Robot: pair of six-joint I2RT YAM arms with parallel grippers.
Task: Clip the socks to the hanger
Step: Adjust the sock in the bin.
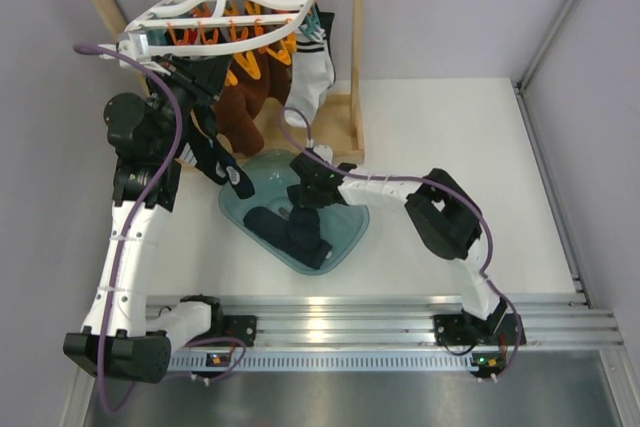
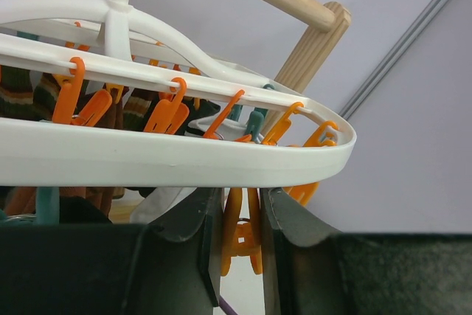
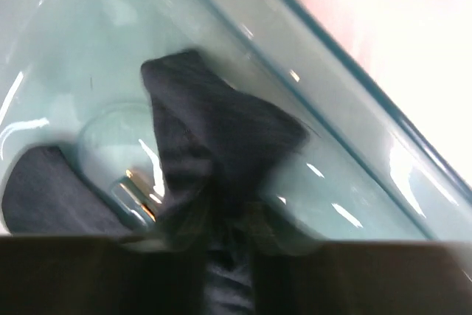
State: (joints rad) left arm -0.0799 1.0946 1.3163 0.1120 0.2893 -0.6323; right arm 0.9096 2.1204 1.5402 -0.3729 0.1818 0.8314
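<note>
The white hanger [image 1: 225, 9] hangs from the wooden rack and carries orange and teal clips. My left gripper [image 1: 168, 59] is at its left rim. In the left wrist view the jaws [image 2: 242, 226] press from both sides on one orange clip [image 2: 242, 237] just under the hanger's rim [image 2: 184, 160]. Dark socks [image 1: 298, 232] lie in a teal bowl [image 1: 352, 232]. My right gripper [image 1: 305, 209] reaches down into the bowl. In the blurred right wrist view it [image 3: 228, 234] is shut on a dark sock [image 3: 214, 138], and a second dark sock [image 3: 44, 189] lies to the left.
Large brown socks [image 1: 242, 112] and a white striped sock [image 1: 308, 77] hang from the hanger. The wooden rack frame [image 1: 356, 47] stands at the back. A dark strip [image 1: 218, 152] hangs below the left gripper. A purple cable [image 1: 160, 137] loops along the left arm.
</note>
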